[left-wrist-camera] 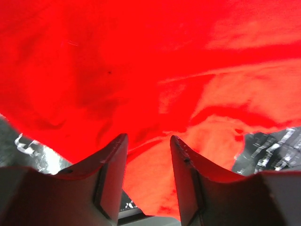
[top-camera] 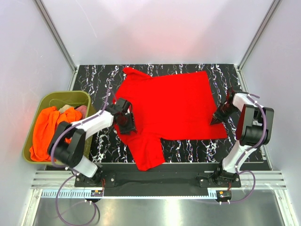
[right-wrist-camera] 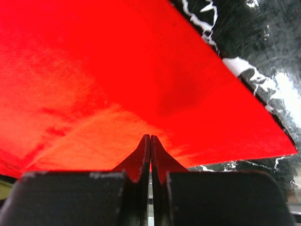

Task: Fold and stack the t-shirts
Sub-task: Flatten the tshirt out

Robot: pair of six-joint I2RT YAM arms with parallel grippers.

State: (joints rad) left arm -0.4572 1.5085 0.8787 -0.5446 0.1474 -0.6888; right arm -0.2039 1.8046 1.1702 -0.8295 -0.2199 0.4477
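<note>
A bright red t-shirt (top-camera: 174, 103) lies spread on the black marble table (top-camera: 197, 148), one sleeve pointing to the back left and one hanging toward the front edge. My left gripper (top-camera: 126, 122) sits at the shirt's left side. In the left wrist view the left gripper (left-wrist-camera: 148, 139) is open, its fingers straddling a fold of the red t-shirt (left-wrist-camera: 155, 70). My right gripper (top-camera: 217, 117) is at the shirt's right hem. Seen from the right wrist, the right gripper (right-wrist-camera: 150, 137) is shut, its tips pinched together on the red t-shirt (right-wrist-camera: 108, 80).
An olive-green tub (top-camera: 66, 94) stands off the table's left edge, holding an orange shirt (top-camera: 47, 129) and a bit of beige cloth (top-camera: 70, 108). White walls with metal posts enclose the back and sides.
</note>
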